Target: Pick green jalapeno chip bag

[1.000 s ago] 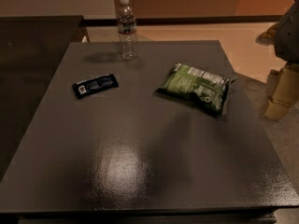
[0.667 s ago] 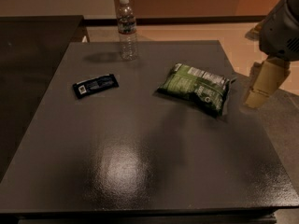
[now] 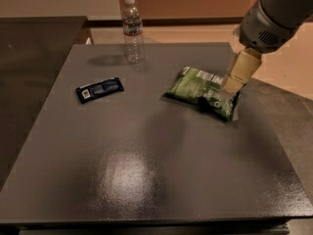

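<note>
The green jalapeno chip bag lies flat on the dark grey table, right of the middle. It is puffy, with a white label panel and dark print. My gripper comes in from the upper right on a grey arm. Its pale yellowish finger hangs over the bag's right end, just above it or touching it.
A clear plastic water bottle stands upright at the table's back edge. A small flat dark blue packet lies left of the middle. A second dark surface lies to the left. Tan floor shows at the right.
My arm and gripper have moved left from beyond the table's right edge to over the chip bag's right end. The bag, packet and bottle have not moved.
</note>
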{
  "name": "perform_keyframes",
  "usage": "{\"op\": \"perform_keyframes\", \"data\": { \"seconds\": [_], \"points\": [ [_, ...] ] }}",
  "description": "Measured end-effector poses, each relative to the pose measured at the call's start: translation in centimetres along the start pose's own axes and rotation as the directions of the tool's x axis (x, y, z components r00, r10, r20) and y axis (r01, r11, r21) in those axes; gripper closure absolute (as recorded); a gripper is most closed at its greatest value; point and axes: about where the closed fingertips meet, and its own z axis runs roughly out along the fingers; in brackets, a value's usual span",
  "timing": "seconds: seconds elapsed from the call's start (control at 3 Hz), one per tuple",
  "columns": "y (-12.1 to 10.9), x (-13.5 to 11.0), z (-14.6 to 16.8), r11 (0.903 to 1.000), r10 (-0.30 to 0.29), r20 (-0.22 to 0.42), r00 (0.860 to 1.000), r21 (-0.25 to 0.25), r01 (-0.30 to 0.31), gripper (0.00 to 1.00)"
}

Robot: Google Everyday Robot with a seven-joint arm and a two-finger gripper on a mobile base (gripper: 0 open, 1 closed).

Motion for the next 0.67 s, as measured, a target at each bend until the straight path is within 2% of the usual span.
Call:
{"op": "perform_keyframes", "data": {
  "seconds": [0.67],
  "points": [
    [-1.5,-0.5,4.9,0.9983,0.032,-0.036,0.999,-0.047,-0.034,0.00]
  ]
}}
